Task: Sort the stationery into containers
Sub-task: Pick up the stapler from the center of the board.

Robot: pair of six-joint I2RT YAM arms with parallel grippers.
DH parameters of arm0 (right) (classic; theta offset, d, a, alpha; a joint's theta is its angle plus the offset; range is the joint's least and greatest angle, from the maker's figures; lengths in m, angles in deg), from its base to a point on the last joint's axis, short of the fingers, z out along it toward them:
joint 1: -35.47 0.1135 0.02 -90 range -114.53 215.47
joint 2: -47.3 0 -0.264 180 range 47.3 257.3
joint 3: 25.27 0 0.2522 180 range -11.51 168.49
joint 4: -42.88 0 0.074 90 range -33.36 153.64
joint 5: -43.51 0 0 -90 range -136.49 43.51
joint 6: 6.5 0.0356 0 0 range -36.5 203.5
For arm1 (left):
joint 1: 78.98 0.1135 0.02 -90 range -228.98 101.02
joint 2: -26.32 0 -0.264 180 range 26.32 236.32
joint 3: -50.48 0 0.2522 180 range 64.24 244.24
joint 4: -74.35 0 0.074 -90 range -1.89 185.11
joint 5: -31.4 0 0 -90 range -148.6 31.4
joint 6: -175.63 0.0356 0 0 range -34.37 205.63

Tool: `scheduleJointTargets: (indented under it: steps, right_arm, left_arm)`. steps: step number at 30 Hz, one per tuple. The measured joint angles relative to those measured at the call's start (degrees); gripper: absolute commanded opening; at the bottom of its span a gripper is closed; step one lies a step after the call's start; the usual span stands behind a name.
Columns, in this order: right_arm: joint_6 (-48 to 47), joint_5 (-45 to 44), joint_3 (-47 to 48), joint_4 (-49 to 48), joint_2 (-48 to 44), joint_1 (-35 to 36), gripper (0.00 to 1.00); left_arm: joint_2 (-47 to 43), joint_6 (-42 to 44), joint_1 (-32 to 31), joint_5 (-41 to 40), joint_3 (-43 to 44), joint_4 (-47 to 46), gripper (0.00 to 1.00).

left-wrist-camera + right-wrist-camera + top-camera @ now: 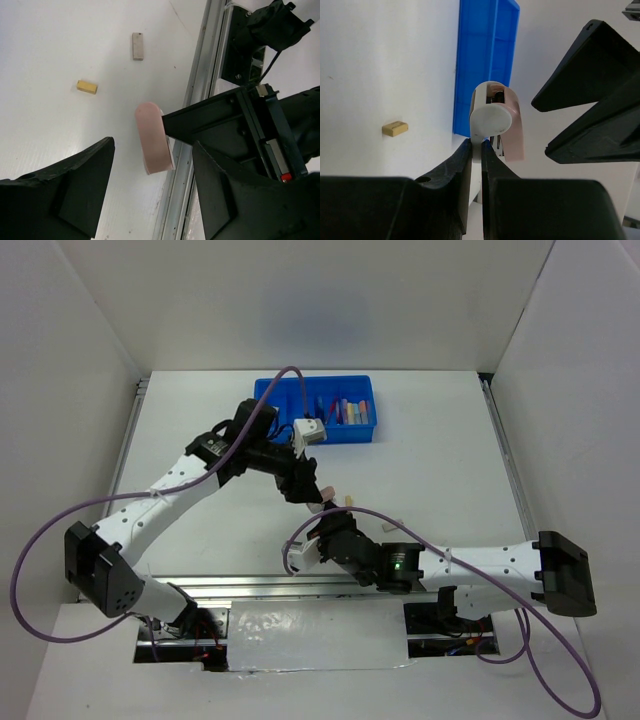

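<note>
My right gripper (481, 150) is shut on the thin white edge of a white-and-pink stationery piece (495, 117) and holds it up off the table. The piece also shows in the left wrist view (152, 137) and in the top view (327, 502). My left gripper (152, 200) is open, its fingers (590, 90) spread wide right next to the piece without touching it. A tiny tan piece (86, 87) and a small whitish eraser block (138, 46) lie loose on the table. The blue tray (315, 410) at the back holds several pens and markers.
The metal rail (195, 100) along the table's near edge shows behind the held piece in the left wrist view. The two arms meet closely at mid-table (315, 505). White walls enclose the table on three sides. The tan piece also shows in the right wrist view (395, 128).
</note>
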Motion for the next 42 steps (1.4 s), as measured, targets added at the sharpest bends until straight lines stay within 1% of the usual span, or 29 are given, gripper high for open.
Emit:
scheduleJointTargets:
  steps: [8,17,23,26,29,30,32,33,34,35,36,37,39,40,42]
  right_arm:
    - [0.0,0.0,0.0,0.4,0.0,0.0,0.0]
    - [0.3,0.0,0.1,1.1,0.0,0.0,0.0]
    - [0.3,0.0,0.1,1.3,0.0,0.0,0.0]
    - [0.3,0.0,0.1,1.3,0.0,0.0,0.0]
    - [0.3,0.0,0.1,1.4,0.0,0.0,0.0]
    - [0.3,0.0,0.1,1.6,0.0,0.0,0.0]
    - [0.3,0.0,0.1,1.7,0.1,0.0,0.0]
    - [0.3,-0.1,0.1,1.7,0.1,0.0,0.0]
    - [0.3,-0.2,0.2,1.6,0.1,0.0,0.0]
    - [0.3,-0.2,0.3,1.6,0.1,0.0,0.01]
    - [0.3,-0.2,0.4,1.6,0.1,0.0,0.05]
    - [0.3,-0.2,0.4,1.6,0.1,0.0,0.19]
    - [0.5,-0.2,0.4,1.7,0.1,0.0,0.33]
    - [0.7,-0.2,0.4,1.7,0.1,0.0,0.45]
    - [1.1,-0.2,0.4,2.6,0.1,0.0,0.49]
  left_arm:
    - [3.5,-0.1,-0.3,-2.0,1.9,0.4,0.72]
    - [4.6,0.0,-1.2,-1.6,3.2,1.7,0.7]
    - [6.0,0.1,-1.9,-1.3,3.2,2.2,0.66]
    - [6.7,0.1,-2.1,-1.3,3.2,2.4,0.6]
    - [7.4,0.0,-2.1,-0.7,3.2,2.8,0.44]
    - [7.5,0.0,-2.1,-0.3,3.3,3.0,0.33]
    - [7.5,0.0,-2.2,0.0,3.5,3.4,0.25]
    - [7.5,0.2,-2.3,0.0,3.8,3.5,0.17]
    - [7.5,0.2,-2.2,0.0,3.9,3.6,0.14]
    - [7.5,0.2,-2.2,0.0,4.0,3.7,0.08]
    - [7.5,0.2,-2.2,0.1,4.0,3.7,0.05]
    - [7.5,0.2,-2.2,0.2,4.0,3.7,0.02]
    - [7.5,0.2,-2.2,0.2,4.0,3.7,0.0]
    - [7.5,0.2,-2.2,0.2,4.0,3.7,0.0]
    - [7.5,0.2,-2.0,0.2,4.4,3.3,0.0]
